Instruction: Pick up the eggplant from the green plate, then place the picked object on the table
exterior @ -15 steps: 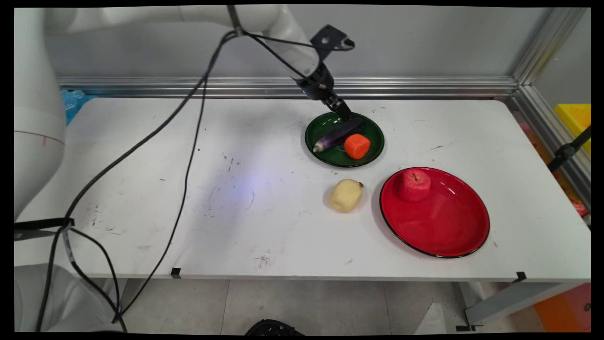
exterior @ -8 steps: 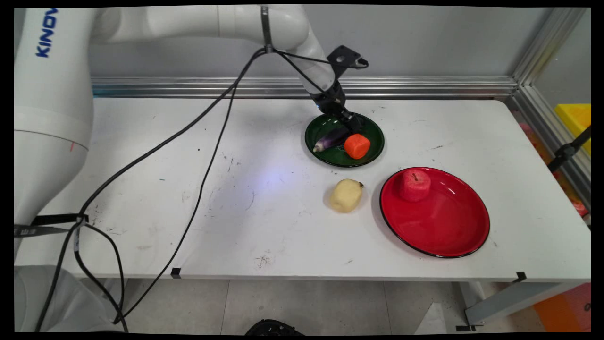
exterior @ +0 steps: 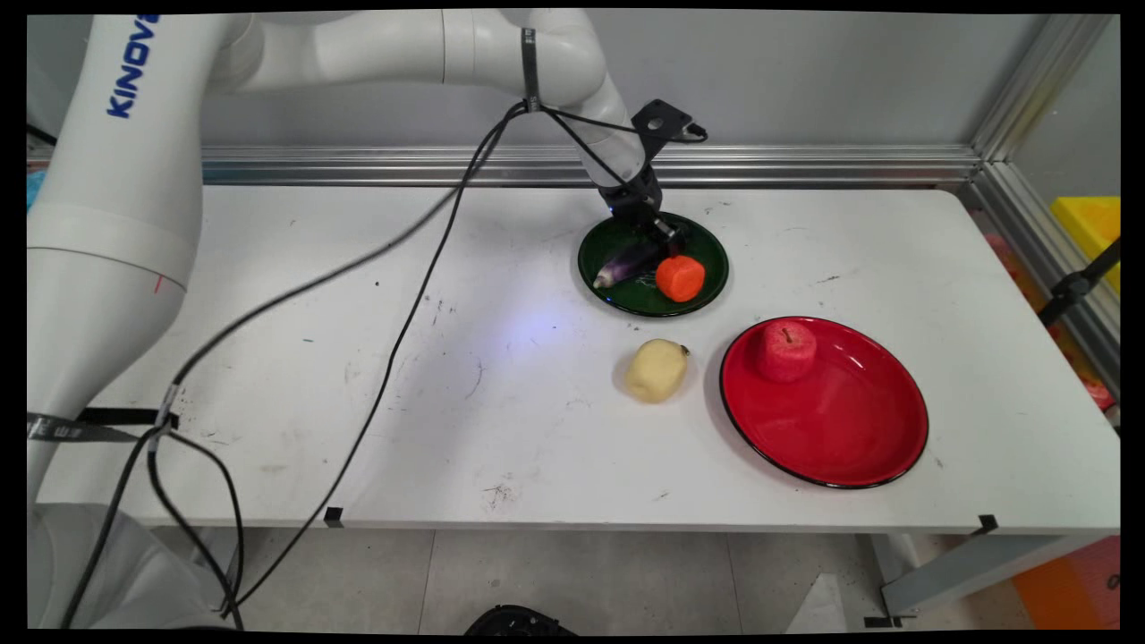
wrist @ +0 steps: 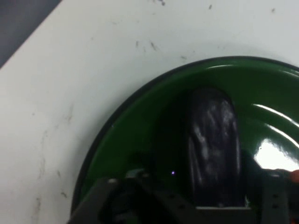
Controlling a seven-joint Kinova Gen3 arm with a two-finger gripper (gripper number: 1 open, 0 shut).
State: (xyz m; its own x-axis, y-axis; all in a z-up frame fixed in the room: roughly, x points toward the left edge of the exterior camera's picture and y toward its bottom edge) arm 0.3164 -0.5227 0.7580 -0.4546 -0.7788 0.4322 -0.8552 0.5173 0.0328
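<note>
Reaching down into the green plate in the upper middle of the frame, the gripper sits at the upper right end of the eggplant. That eggplant's long axis runs from there toward the lower left, with an orange carrot piece touching its right side. The hand view shows the eggplant between the linkage, but whether the fingers are wide or closed on it I cannot tell. A pear lies on the tabletop; an apple rests on the red plate.
</note>
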